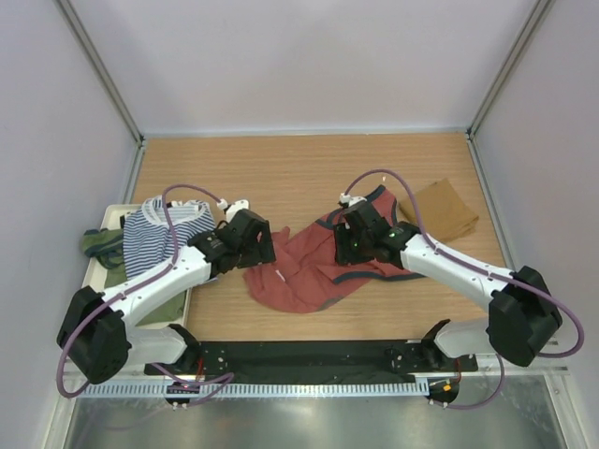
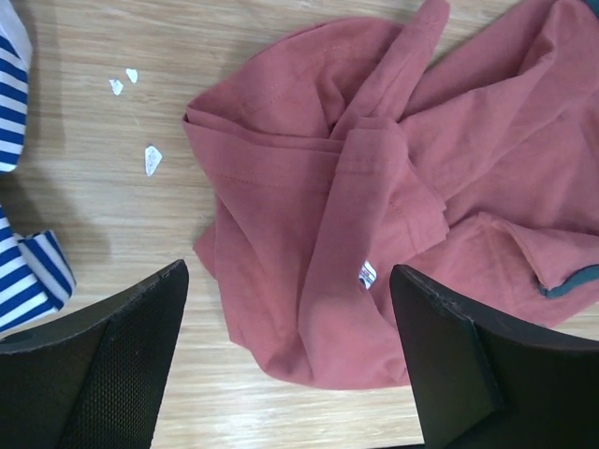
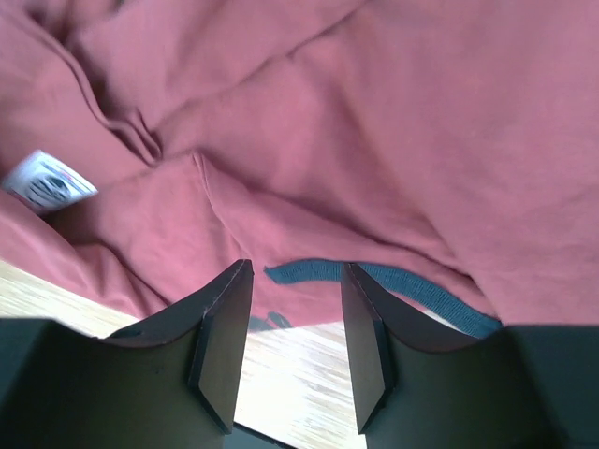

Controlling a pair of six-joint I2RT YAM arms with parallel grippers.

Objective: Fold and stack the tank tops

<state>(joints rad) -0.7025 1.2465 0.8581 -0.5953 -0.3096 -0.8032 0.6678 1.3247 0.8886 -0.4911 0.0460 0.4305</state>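
Hovering low over the crumpled rust-red tank top (image 1: 314, 267), the left gripper (image 2: 288, 271) is seen with its jaws spread wide and nothing caught between them. The garment is bunched in the middle of the wooden table (image 1: 299, 168), its folds piled up and a small white label (image 2: 367, 274) turned outward. The right gripper (image 3: 292, 276) is positioned at the other side of the same top, just above its navy trim (image 3: 412, 285); its fingers (image 3: 225, 337) are parted by a narrower gap, and no cloth is pinched. The navy-white striped top (image 1: 159, 234) is heaped on a white tray (image 1: 94, 271) at the left, with the olive green top (image 1: 98, 243) tucked beside it. The tan-brown top (image 1: 445, 210) is laid folded at the far right, well apart from both grippers.
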